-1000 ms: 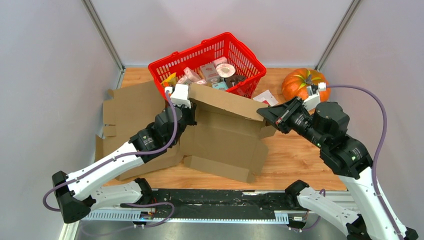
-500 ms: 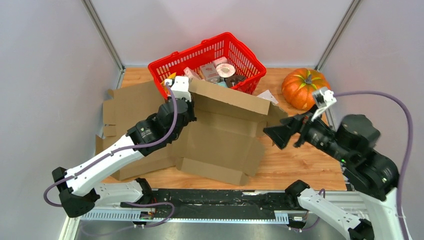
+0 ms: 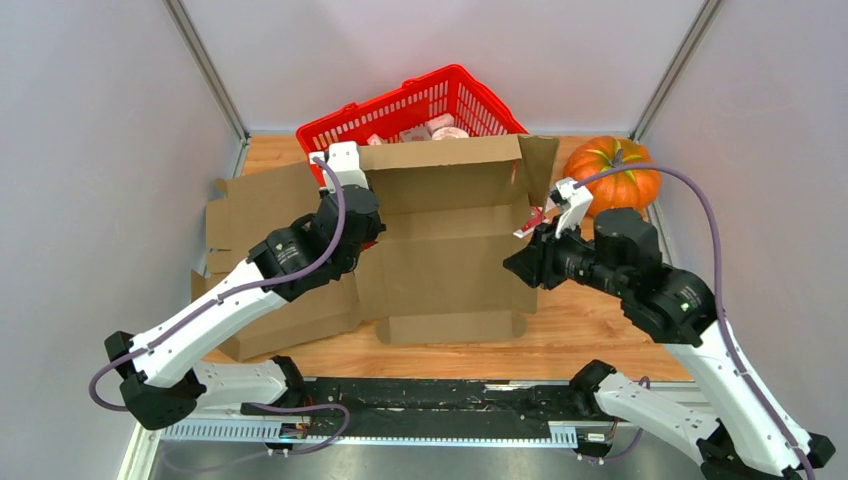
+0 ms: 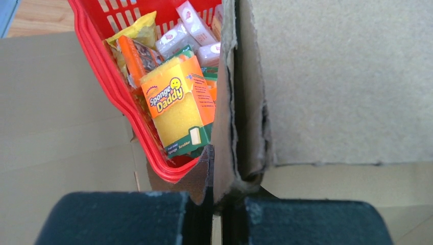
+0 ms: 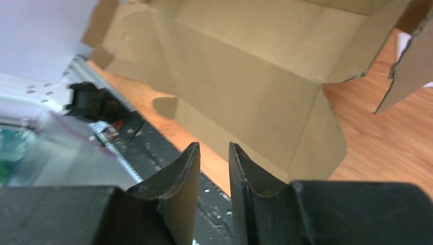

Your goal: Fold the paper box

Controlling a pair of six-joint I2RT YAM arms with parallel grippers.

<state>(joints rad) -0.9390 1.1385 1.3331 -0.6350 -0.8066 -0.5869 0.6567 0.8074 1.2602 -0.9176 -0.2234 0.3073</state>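
The brown paper box (image 3: 445,240) lies opened out on the wooden table, its back wall standing upright and a right end flap (image 3: 538,165) sticking up. My left gripper (image 3: 366,206) is shut on the box's left wall; in the left wrist view the cardboard edge (image 4: 237,127) is pinched between the jaws of the left gripper (image 4: 217,214). My right gripper (image 3: 518,266) hovers by the box's right side, touching nothing. In the right wrist view this right gripper (image 5: 214,148) shows a narrow empty gap between its fingers, pointing across the box's inside (image 5: 255,81).
A red basket (image 3: 420,105) full of packets stands right behind the box; a sponge pack (image 4: 178,102) shows in it. An orange pumpkin (image 3: 610,175) sits at the back right. Flat cardboard (image 3: 265,215) lies to the left. A small packet (image 3: 533,218) lies by the right flap.
The box's back wall has stayed upright as my left gripper held the box. My right gripper let go of the right side, drew back, then came in again with closing jaws.
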